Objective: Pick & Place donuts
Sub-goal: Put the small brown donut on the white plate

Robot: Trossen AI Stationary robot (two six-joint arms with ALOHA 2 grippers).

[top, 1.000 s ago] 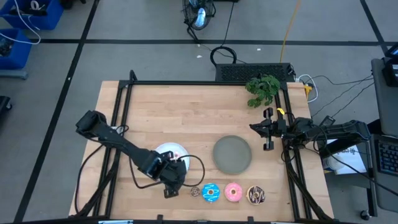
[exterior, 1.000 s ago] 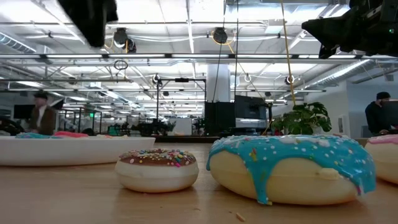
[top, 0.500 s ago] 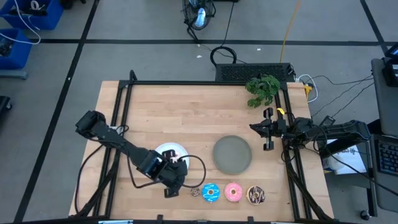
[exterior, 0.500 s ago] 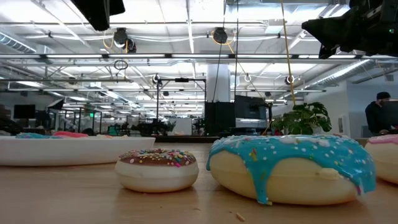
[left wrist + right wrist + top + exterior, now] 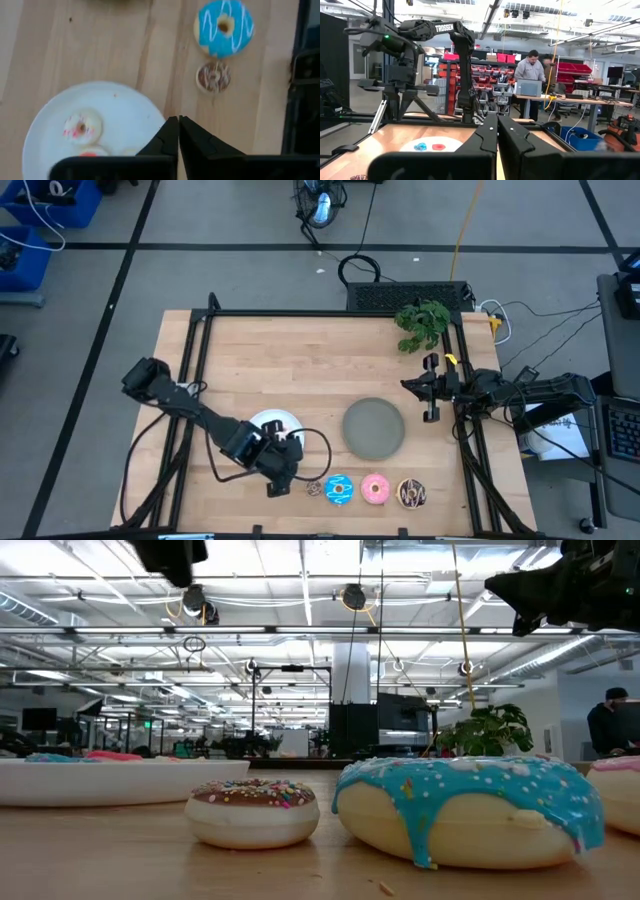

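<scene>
Beside the white plate (image 5: 262, 423), left claw (image 5: 285, 476) (closed, empty) hovers near the tiny brown donut (image 5: 314, 489).

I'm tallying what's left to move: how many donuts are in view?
6. The white-pink donut and red donut (partly hidden) lie on the white plate; the tiny brown donut, blue donut, pink donut and drizzled donut line the table's near edge.

Blue (image 5: 339, 490), pink (image 5: 376, 489) and dark drizzled donuts (image 5: 411, 494) lie flat in a row.
</scene>
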